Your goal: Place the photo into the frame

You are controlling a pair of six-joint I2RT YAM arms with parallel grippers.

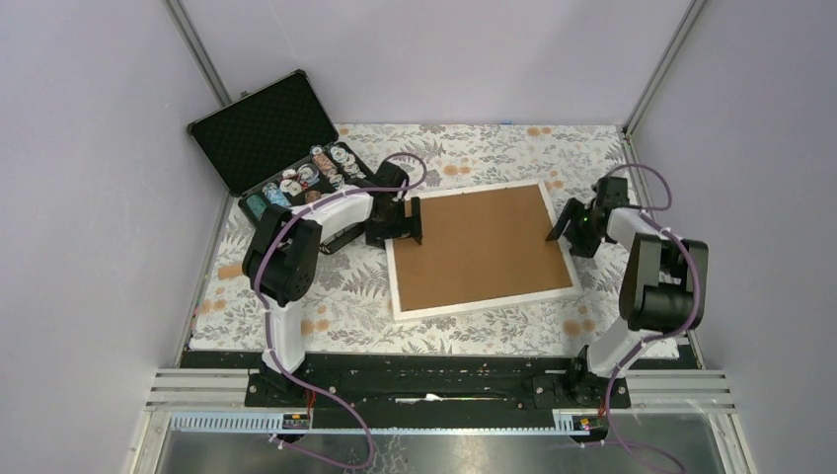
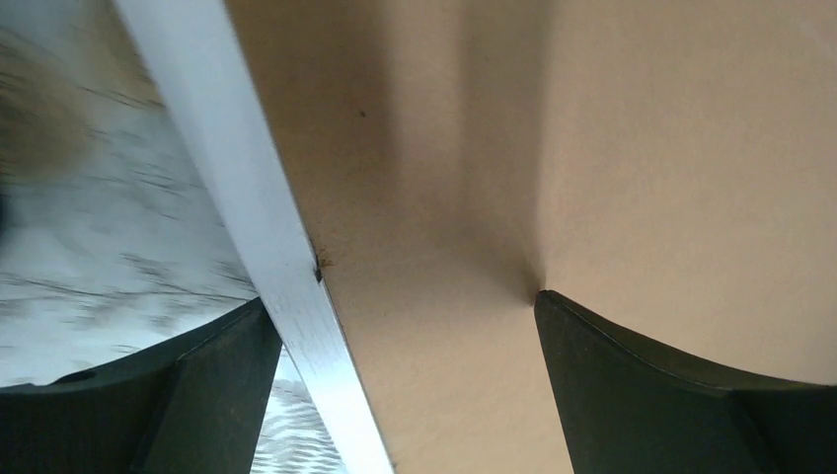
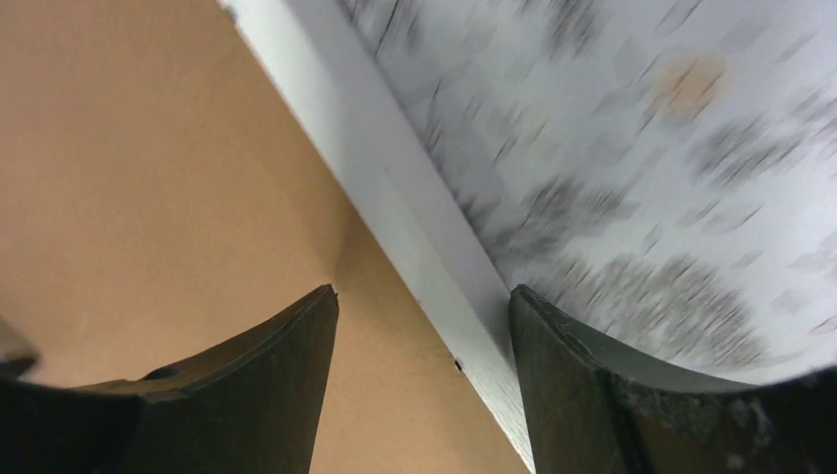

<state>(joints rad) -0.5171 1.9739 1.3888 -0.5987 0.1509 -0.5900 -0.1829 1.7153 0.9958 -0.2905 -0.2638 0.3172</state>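
Floral worktop (image 1: pixel 326 296) carries the white frame (image 1: pixel 474 301) flat at centre, brown backing board (image 1: pixel 479 247) uppermost, long axis left-right, right end turned slightly away. Left arm (image 1: pixel 331 209): jaws wide, astride the left rail. Right arm (image 1: pixel 632 227): jaws parted, astride the right rail.

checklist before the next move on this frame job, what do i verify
1. Left pincer straddles the frame at its left edge, jaws spread: ok.
2. Right pincer straddles the frame's right edge, jaws spread: ok.
3. Brown backing board sits within the white border on all four sides: ok.
4. Photo is in place under the board: cannot tell, as no view shows it.
5. Board is pressed fully down into the frame: cannot tell from these angles.
6. Open chip case is apart from the frame: ok.
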